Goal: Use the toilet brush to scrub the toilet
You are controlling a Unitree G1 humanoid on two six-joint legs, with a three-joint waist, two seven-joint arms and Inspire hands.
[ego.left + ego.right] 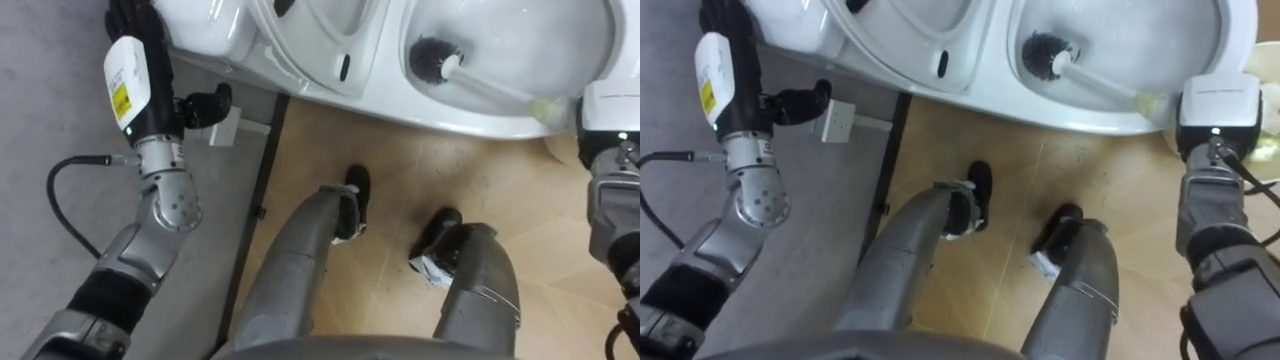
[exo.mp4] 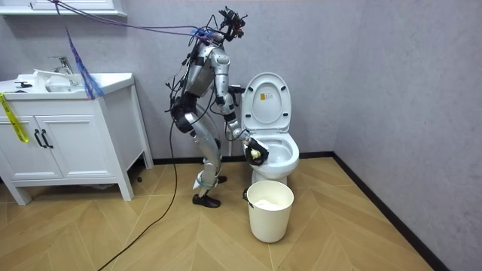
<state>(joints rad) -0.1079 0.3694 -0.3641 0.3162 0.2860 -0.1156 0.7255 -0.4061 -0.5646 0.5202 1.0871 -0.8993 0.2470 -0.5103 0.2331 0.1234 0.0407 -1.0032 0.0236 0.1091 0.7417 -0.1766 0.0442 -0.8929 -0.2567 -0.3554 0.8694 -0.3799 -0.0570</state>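
A white toilet [image 1: 470, 118] runs along the top of the eye views, with its lid [image 2: 267, 102] raised. The toilet brush has a black bristle head [image 1: 434, 58] down inside the bowl. Its white handle [image 1: 497, 91] slants right to a pale yellow grip. My right hand [image 1: 603, 112] is shut on that grip at the bowl's right rim. My left hand [image 1: 131, 75] is up at the left beside the toilet's back part, fingers straight and thumb [image 1: 205, 104] out, holding nothing. In the room view I stand bent over the toilet [image 2: 276, 153].
A white bin [image 2: 269, 207] stands on the wood floor in front of the toilet. A small white wall fitting [image 1: 226, 128] is close to my left thumb. A white vanity cabinet [image 2: 71, 132] with a sink is at the room view's left. Grey walls close the corner behind the toilet.
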